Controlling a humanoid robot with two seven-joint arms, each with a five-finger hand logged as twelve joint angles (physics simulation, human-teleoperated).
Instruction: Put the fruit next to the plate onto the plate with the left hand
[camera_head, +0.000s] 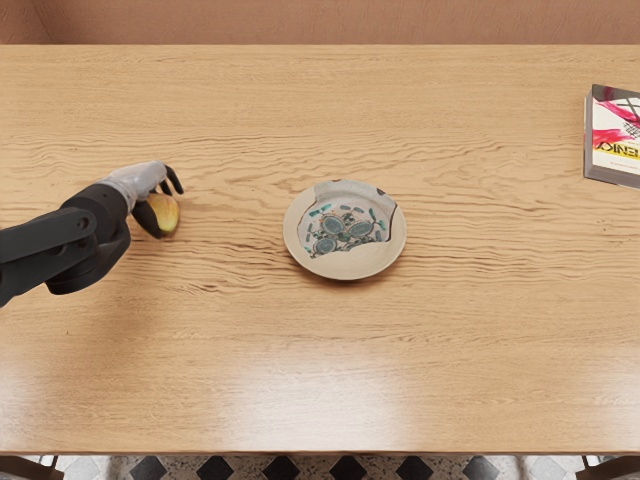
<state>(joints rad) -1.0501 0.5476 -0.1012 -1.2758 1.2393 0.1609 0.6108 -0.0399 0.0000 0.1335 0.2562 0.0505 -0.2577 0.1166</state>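
Fruit (166, 216) partly hidden by left hand (148, 188) open right at it, plate (372, 262) well apart; book (612, 135) cut off

The round yellow fruit (165, 216) lies apart, left of the beige plate (345, 271) with teal markings

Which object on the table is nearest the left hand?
The yellow fruit, right at the left hand; the plate sits mid-table, the book at the far right edge.

Cropped, unreadable lettering on book (612, 135)
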